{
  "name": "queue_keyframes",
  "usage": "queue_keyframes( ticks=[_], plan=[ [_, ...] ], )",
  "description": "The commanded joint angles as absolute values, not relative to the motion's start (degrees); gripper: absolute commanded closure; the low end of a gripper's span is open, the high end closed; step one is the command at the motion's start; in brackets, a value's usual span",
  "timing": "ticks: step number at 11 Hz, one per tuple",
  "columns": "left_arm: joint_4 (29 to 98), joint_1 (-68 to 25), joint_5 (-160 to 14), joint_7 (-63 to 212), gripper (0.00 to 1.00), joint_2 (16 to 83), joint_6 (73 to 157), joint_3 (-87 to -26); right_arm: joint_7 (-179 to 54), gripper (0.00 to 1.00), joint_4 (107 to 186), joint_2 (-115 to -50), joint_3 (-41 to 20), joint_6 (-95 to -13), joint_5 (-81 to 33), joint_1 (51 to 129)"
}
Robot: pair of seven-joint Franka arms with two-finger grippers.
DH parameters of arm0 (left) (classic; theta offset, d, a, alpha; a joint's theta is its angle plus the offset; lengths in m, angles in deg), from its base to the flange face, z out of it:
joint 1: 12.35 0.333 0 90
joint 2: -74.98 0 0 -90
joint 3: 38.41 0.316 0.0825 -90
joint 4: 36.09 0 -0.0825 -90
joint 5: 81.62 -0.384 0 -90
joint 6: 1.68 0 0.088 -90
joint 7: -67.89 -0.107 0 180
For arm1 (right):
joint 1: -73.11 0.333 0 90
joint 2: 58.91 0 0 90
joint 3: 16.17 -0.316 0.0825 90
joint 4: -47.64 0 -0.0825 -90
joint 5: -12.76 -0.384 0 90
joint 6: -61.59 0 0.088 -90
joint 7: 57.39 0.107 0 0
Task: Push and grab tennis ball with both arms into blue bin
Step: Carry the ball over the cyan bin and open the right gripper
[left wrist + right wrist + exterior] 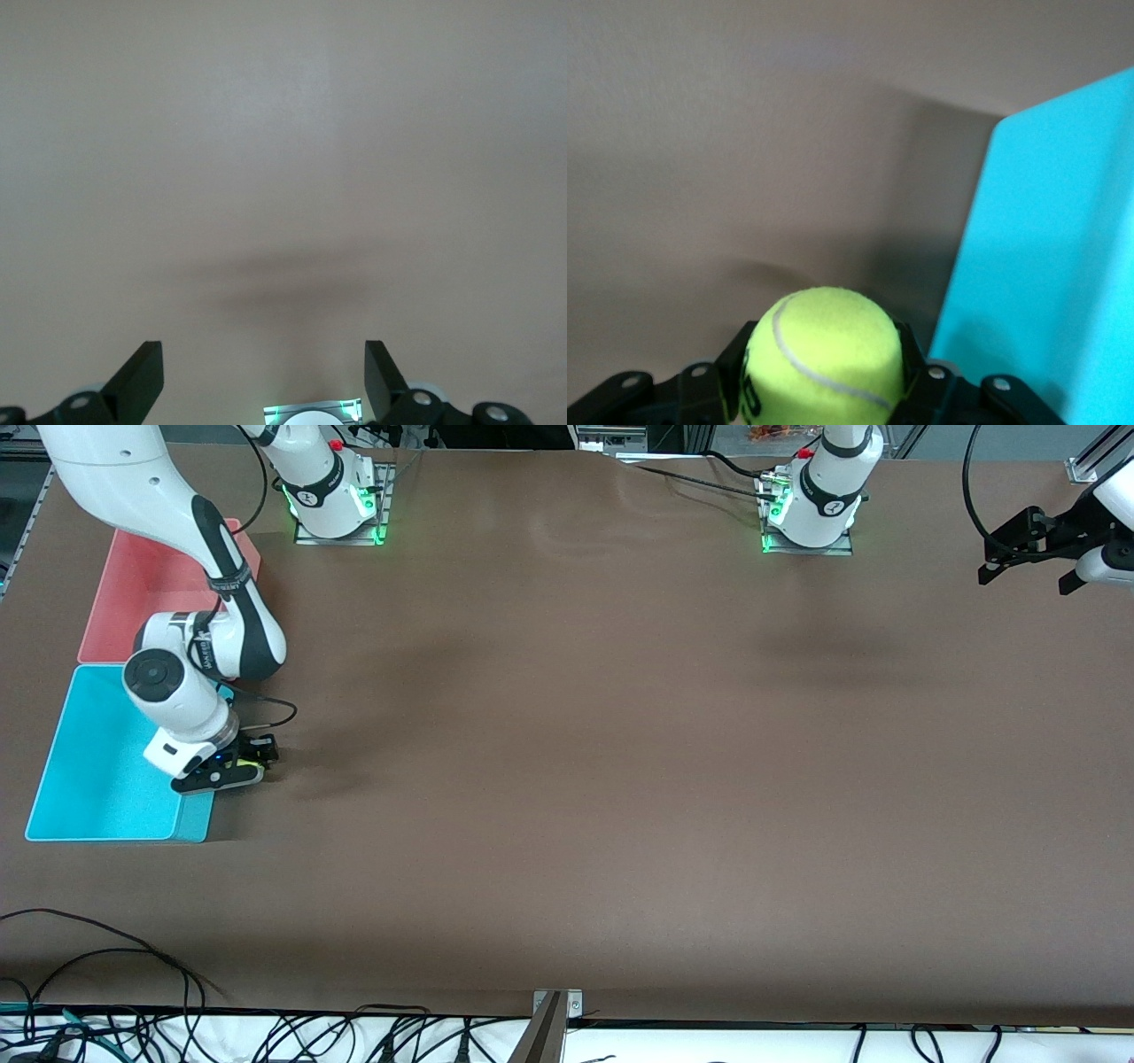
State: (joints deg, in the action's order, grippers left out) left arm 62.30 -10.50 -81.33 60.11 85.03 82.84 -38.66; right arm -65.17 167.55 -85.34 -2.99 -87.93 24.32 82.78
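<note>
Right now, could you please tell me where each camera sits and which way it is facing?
Front view: high across the table, facing both arms' bases; shows the right hand holding the tennis ball beside the blue bin, the left hand waiting raised.
Left wrist view: on the left arm, facing bare table; its open fingers show.
Right wrist view: on the right arm, facing ball and bin, both shared with the front view.

Fuzzy felt covers the tennis ball [824, 354], clamped by the right gripper [824, 372] beside the blue bin [97, 779], smooth plastic. The table [620, 735] under them looks matt brown.
</note>
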Motion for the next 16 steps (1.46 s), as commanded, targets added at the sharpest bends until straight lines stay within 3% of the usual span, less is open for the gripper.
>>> queue_keyframes(
  ticks=[1, 3, 5, 10, 16],
  plan=[
    [60.07, -11.39, -82.32, 62.26, 0.00, 84.56, 81.47, -38.32, -66.27, 0.77, 153.33, -83.61, -3.51, -62.87, 24.98, 83.13],
    [59.98, -11.30, -82.32, 62.35, 0.00, 84.56, 81.47, -37.71, -70.46, 0.77, 148.81, -81.86, -3.25, -53.24, 24.19, 82.87],
    [59.89, -11.30, -82.23, 62.70, 0.00, 84.65, 81.47, -37.62, -77.74, 0.79, 149.06, -79.66, -2.81, -50.40, 21.48, 80.25],
    [59.80, -11.21, -82.23, 67.10, 0.00, 84.47, 81.47, -37.79, -99.55, 0.79, 152.31, -81.14, -2.81, -49.33, 8.30, 68.20],
    [59.71, -10.77, -82.14, 67.01, 0.00, 84.21, 81.38, -37.79, -112.93, 0.79, 153.02, -89.75, -2.98, -49.42, -1.30, 60.55]
  ],
)
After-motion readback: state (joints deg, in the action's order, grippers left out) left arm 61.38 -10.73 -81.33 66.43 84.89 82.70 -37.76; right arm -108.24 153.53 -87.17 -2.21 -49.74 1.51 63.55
